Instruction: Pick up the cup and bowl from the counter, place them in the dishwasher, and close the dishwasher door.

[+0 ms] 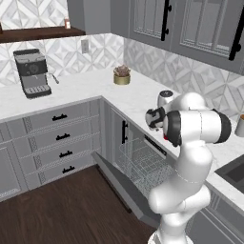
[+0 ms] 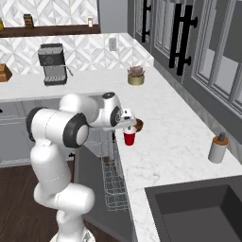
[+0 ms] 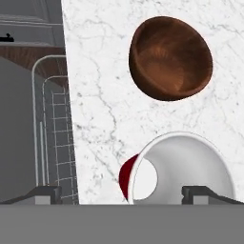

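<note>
gripper point(image 3: 121, 193): jaws spread, so you can straddle the cup point(image 3: 178, 169)
bowl point(image 3: 170, 57): beside cup, waiting
door point(image 1: 125, 188): down, racks ready for you

Grey coffee machine point(image 1: 32, 73) against the tiled back wall, gold potted plant point(image 2: 136, 75) farther along, soap dispenser point(image 2: 218, 148) beside the dark sink point(image 2: 203, 208).

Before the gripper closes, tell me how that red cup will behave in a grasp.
The cup looks thin-walled and empty, so probably light and slightly squeezable. Its tapered sides may let it slip downward between the fingers. Standing upright on the smooth counter, it would likely tip if nudged near the rim.
</note>
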